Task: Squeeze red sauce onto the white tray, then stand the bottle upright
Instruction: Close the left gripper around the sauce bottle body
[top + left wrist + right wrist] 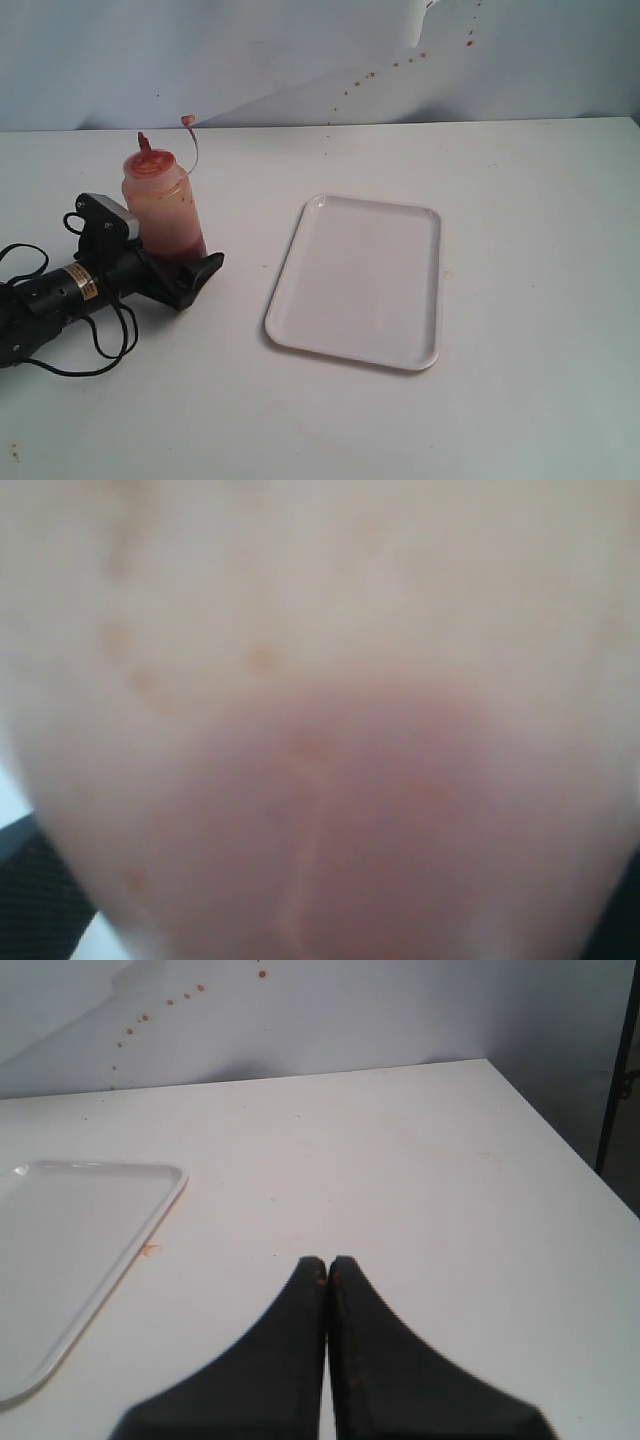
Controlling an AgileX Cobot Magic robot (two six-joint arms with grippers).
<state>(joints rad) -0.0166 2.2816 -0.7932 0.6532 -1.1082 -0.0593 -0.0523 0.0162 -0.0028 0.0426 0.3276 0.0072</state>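
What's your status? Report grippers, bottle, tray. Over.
Left gripper open at bottle, upright, red sauce inside. Right gripper shut, empty. White tray bare, nothing between it and bottle.

bottle a blur filling left wrist view, white tray cut off

1. You had one bottle out there.
2. You had one white tray, just the one.
3. You had two grippers: the left gripper and the right gripper.
4. And you had one table.
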